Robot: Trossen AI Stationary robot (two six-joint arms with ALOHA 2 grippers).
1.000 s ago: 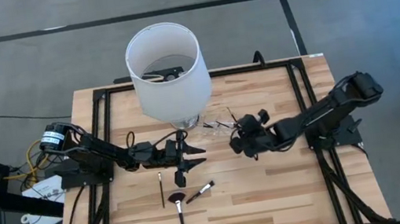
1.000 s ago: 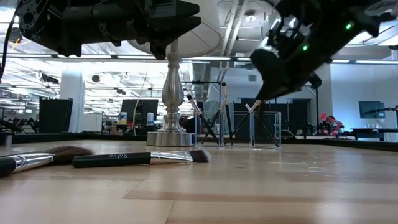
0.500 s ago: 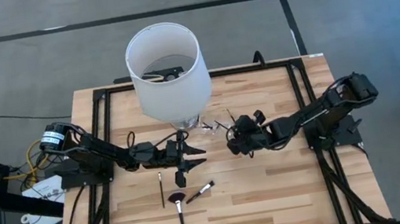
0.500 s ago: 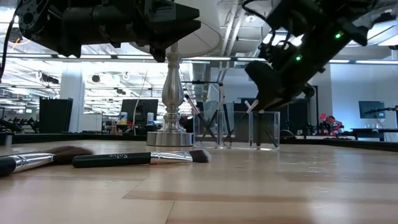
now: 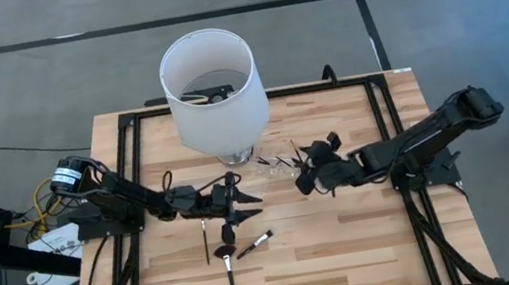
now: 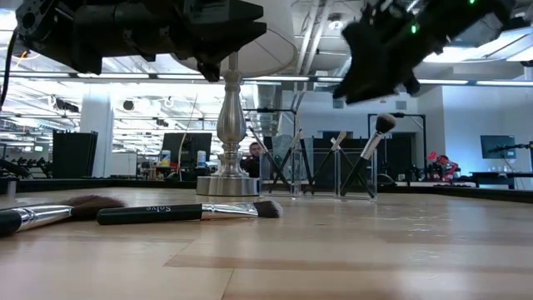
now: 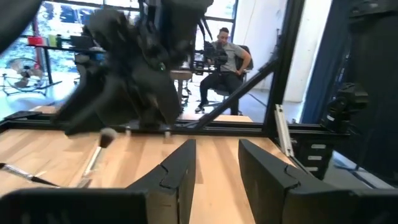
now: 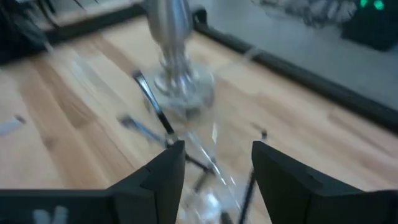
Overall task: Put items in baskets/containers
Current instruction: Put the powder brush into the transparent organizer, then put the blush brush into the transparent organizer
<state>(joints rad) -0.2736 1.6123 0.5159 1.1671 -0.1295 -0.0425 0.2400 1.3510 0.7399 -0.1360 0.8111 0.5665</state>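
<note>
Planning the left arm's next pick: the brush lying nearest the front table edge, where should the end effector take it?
Grip the long brush mid-handle, from straight above, fingers across its length. It lies flat, pointing at the front edge, head end toward the other loose brushes, so the bare handle nearer the edge looks least crowded. Left end effector hovers close by.

Two dark jointed arms (image 5: 66,181), yellow cabling at the left arm's base.

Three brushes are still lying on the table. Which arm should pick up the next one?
Right, probably, though the left gripper hangs open just beside the loose brushes, nothing in it. The right gripper is open too, but sits by the clear container near the lamp base, farther from those brushes.
</note>
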